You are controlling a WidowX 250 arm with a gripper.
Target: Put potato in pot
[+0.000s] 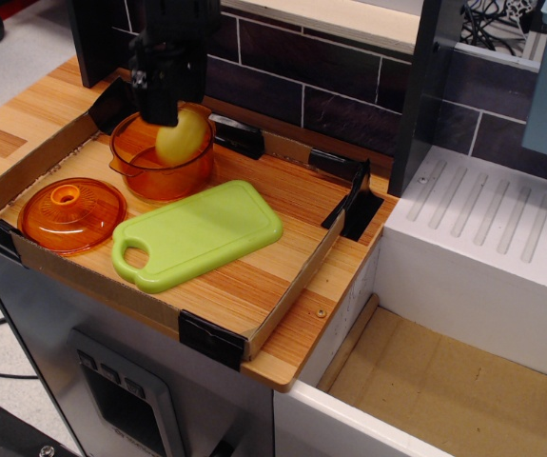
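Note:
The pale-yellow potato (184, 137) sits inside the rim of the translucent orange pot (162, 167), toward its right side. The pot stands at the back left of the wooden tray. My black gripper (168, 116) hangs straight over the pot, with its fingertips just above and left of the potato. The potato is below the fingers and appears free of them, so the gripper looks open. The pot's far rim is hidden behind the gripper.
The orange domed lid (71, 214) with a knob lies at the tray's front left. A green cutting board (197, 234) lies in the middle of the tray. The cardboard tray wall (292, 286) rims the area. A dark tiled wall is behind and a white sink unit (487, 248) is on the right.

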